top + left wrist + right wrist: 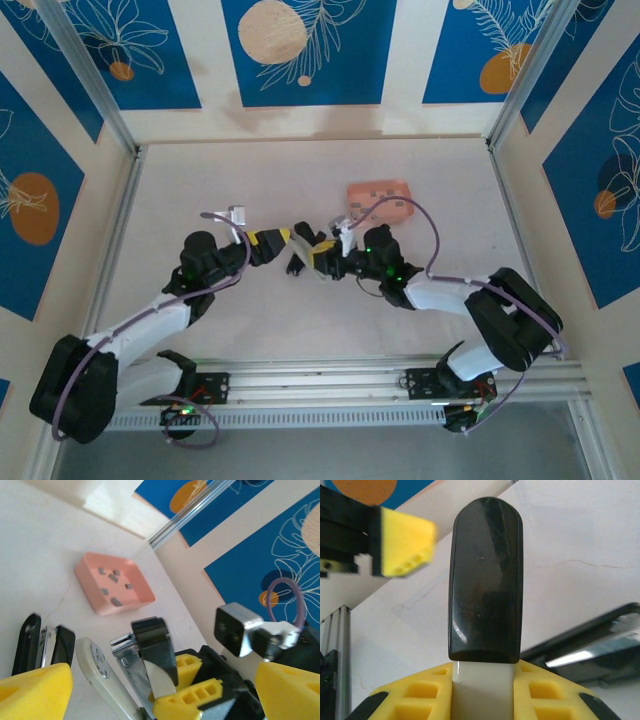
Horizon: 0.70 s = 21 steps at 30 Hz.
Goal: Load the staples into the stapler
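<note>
Staples (114, 587) loose in pink tray (378, 188) at two o'clock from stapler (152, 637), nearer right pincer (322, 258), itself pinching black lid (486, 580) pointing toward twelve; left pincer (285, 243) spread wide at nine, closing around the stapler.

Bright even light, soft shadows, wrist foregrounds perhaps slightly blurred.

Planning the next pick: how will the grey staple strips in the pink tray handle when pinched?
The staples are small flat strips lying scattered, so probably light and hard to pinch off the floor. Being thin metal, they may slip when squeezed. The shallow tray looks light and may slide if nudged.
</note>
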Each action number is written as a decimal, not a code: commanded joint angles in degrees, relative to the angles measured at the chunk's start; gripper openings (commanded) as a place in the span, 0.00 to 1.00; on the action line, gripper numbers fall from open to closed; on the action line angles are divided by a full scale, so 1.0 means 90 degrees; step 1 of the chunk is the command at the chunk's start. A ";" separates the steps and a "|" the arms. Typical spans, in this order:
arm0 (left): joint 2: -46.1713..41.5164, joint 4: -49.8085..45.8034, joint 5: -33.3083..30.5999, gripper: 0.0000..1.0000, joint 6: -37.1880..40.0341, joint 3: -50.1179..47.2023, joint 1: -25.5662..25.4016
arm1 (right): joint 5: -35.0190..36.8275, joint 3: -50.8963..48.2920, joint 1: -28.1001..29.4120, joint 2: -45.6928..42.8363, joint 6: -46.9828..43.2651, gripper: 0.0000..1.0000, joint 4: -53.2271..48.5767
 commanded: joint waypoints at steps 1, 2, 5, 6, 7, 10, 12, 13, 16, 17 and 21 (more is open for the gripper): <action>-0.0091 -0.0309 0.0070 0.89 0.0450 0.0153 -0.0050 | -0.0944 0.0075 -0.0218 -0.0399 -0.0463 0.05 0.0089; -0.0040 -0.0200 0.0146 0.88 0.0396 0.0143 -0.0063 | -0.1066 0.0121 -0.0258 -0.0412 -0.0489 0.05 0.0036; 0.0280 0.0410 0.0466 0.84 0.0164 0.0108 -0.0105 | -0.1289 0.0270 -0.0284 -0.0394 -0.0503 0.01 -0.0041; 0.0412 0.0615 0.0558 0.83 0.0074 0.0098 -0.0119 | -0.1321 0.0313 -0.0276 -0.0374 -0.0492 0.00 -0.0004; 0.0541 0.0762 0.0590 0.82 -0.0017 0.0111 -0.0127 | -0.1338 0.0330 -0.0267 -0.0352 -0.0467 0.00 0.0063; 0.0915 0.0950 0.0610 0.78 -0.0215 0.0141 -0.0143 | -0.1348 0.0344 -0.0231 -0.0315 -0.0396 0.00 0.0231; 0.1089 0.1024 0.0656 0.76 -0.0294 0.0161 -0.0148 | -0.1319 0.0317 -0.0225 -0.0319 -0.0339 0.00 0.0328; 0.1170 0.1062 0.0673 0.75 -0.0326 0.0155 -0.0148 | -0.1313 0.0300 -0.0224 -0.0329 -0.0308 0.00 0.0377; 0.1273 0.1232 0.0740 0.75 -0.0355 0.0130 -0.0150 | -0.1292 0.0239 -0.0218 -0.0377 -0.0276 0.00 0.0443; 0.1274 0.1311 0.0785 0.75 -0.0349 0.0124 -0.0149 | -0.1313 0.0231 -0.0240 -0.0380 -0.0299 0.00 0.0431; 0.1217 0.1996 0.1147 0.76 0.0021 -0.0048 -0.0148 | -0.1836 0.0184 -0.0495 -0.0372 -0.0376 0.00 0.0415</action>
